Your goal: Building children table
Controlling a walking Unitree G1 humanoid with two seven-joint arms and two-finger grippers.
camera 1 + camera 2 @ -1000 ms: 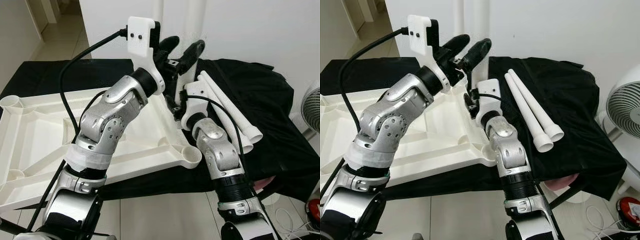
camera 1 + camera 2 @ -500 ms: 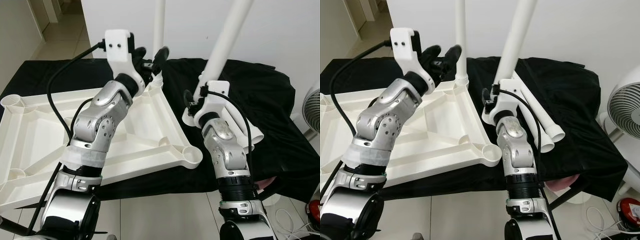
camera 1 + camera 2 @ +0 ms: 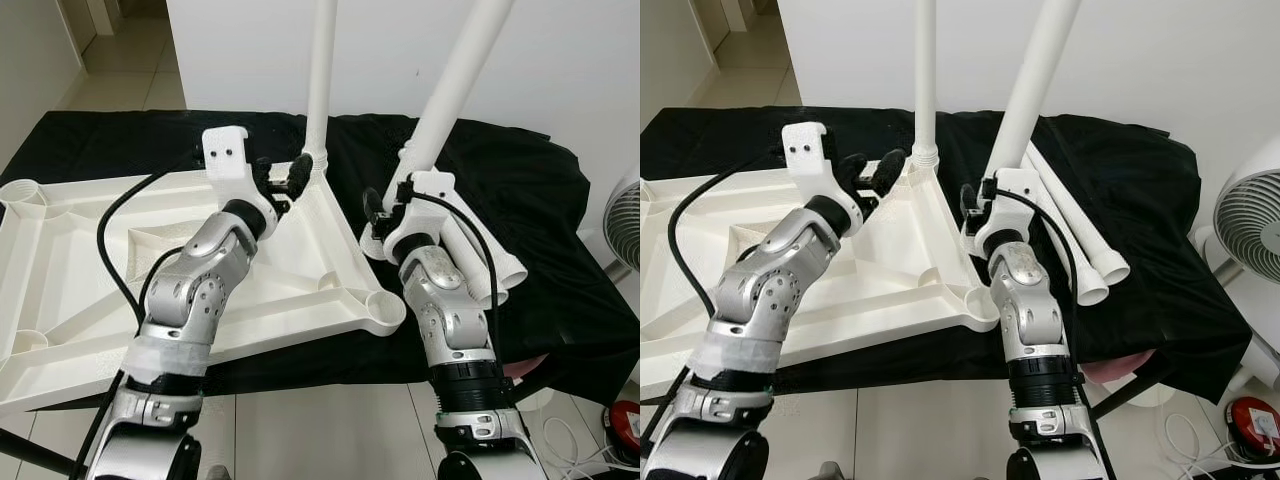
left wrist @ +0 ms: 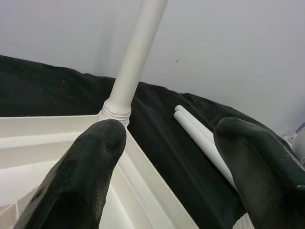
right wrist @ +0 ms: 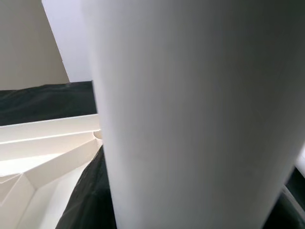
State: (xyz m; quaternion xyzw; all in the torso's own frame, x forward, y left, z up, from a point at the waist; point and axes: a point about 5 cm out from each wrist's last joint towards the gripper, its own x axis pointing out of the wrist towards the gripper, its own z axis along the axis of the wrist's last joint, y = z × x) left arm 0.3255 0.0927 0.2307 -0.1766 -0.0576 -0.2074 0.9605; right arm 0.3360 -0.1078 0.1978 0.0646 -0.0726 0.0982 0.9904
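We see a black cloth draped over a low surface, its folds hanging at the right front corner. Behind it rises a plain white wall. A white fan stands at the right edge, beside the cloth. Below it on the pale tiled floor sit a red object and a white cord.

the white plastic tabletop lies upside down on the black cloth, ribs and round corner sockets facing up. one white leg stands upright in the far corner socket. a second white leg rises tilted just beside that tabletop, its lower end seemingly clamped, though hidden. two more legs lie side by side on the cloth, flared ends nearest.
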